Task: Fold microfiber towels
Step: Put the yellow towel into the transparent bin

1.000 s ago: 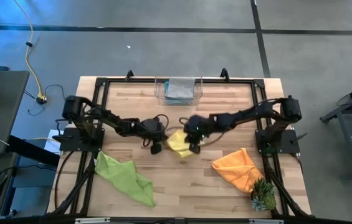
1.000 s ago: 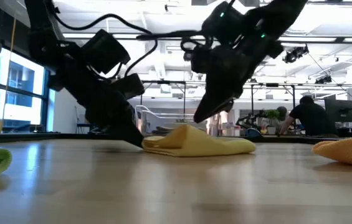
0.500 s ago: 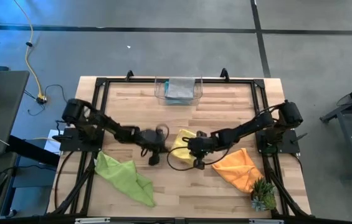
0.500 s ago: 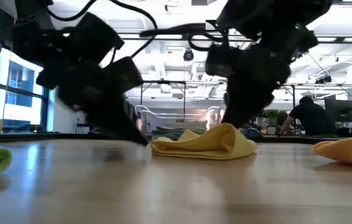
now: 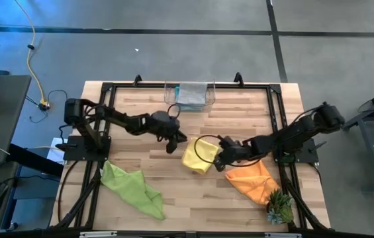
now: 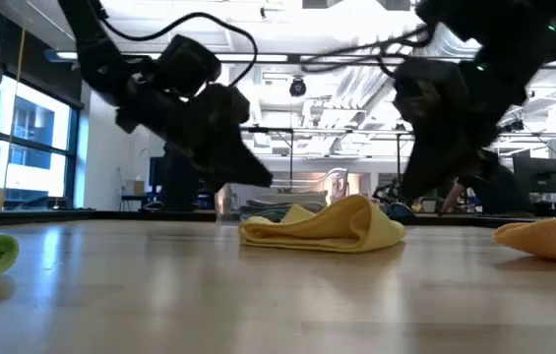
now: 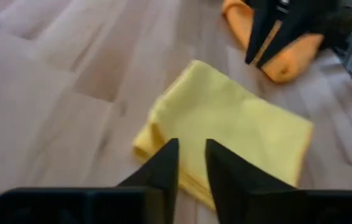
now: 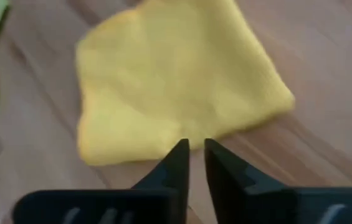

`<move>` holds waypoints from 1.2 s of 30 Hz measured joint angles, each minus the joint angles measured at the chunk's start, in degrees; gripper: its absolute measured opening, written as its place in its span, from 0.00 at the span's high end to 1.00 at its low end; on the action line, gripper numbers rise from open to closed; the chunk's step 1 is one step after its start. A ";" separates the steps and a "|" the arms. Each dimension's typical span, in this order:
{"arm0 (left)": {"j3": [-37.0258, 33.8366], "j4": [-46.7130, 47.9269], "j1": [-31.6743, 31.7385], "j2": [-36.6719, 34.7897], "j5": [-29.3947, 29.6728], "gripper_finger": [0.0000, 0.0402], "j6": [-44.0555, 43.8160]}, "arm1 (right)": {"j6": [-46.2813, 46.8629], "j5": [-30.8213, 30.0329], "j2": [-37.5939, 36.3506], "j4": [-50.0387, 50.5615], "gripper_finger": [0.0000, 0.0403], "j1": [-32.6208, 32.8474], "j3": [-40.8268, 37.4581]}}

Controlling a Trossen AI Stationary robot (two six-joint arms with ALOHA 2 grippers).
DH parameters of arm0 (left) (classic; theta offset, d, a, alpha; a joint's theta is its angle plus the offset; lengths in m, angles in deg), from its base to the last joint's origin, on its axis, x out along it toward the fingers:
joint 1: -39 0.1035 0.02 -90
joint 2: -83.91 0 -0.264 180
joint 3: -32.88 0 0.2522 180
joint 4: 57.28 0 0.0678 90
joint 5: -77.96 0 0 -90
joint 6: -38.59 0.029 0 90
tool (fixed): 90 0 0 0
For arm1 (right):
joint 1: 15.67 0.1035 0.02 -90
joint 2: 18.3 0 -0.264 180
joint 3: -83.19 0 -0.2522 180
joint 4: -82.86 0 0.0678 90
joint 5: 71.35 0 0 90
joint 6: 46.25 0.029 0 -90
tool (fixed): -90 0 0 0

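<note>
Presently, the yellow towel point(image 5: 197, 157) lies folded on the worktop point(image 5: 140, 172), between the two pincers and touching neither. Left pincer point(image 5: 171, 145) hangs just above the worktop beside the towel's edge, fingers point(image 7: 163, 168) parted by a narrow gap, nothing held. Right pincer point(image 5: 221, 163) sits on the towel's opposite side, fingers point(image 8: 177, 163) likewise slightly apart and empty. Orange towel point(image 5: 253, 177) lies bunched just beyond the right pincer, away from the yellow one. Lime green towel point(image 5: 132, 188) lies crumpled well apart from the left pincer, at the near worktop edge. Clear bin point(image 5: 189, 96) stands at the far edge, holding grey and teal cloth.
</note>
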 joint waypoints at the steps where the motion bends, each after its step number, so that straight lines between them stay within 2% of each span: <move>1: 1.01 1.44 0.37 0.37 -0.59 0.79 -0.24 | 2.02 -0.58 -0.12 -0.04 0.85 0.31 -0.62; 6: 6.76 9.60 0.73 3.96 -1.21 0.58 2.25 | 4.54 -3.43 0.40 -0.13 0.65 1.11 -1.71; 10: 10.86 10.90 0.71 8.47 -1.41 0.44 4.29 | 3.52 -5.26 0.32 -0.34 0.53 1.07 -1.71; 13: 13.62 11.21 0.73 12.15 -1.50 0.39 6.38 | 2.19 -6.06 0.14 -0.83 0.48 1.07 -1.69; 17: 16.42 11.15 0.69 15.98 -2.38 0.38 7.67 | 1.23 -6.06 0.14 -0.72 0.47 1.09 -1.69; 20: 17.36 10.92 0.67 17.57 -4.88 0.43 9.58 | 0.59 -6.03 0.14 -0.88 0.47 1.09 -1.69; 23: 17.36 10.74 0.27 17.92 -5.11 0.52 11.68 | -0.48 -6.06 0.14 -1.02 0.46 1.09 -1.69; 32: 17.14 11.25 -0.61 17.81 -5.58 0.95 21.13 | -2.81 -6.64 0.14 -1.09 0.43 -1.19 -1.69; 36: 16.75 11.32 -1.39 16.61 -2.76 0.96 23.62 | -7.87 -0.46 -0.17 -0.33 0.38 -4.26 -1.69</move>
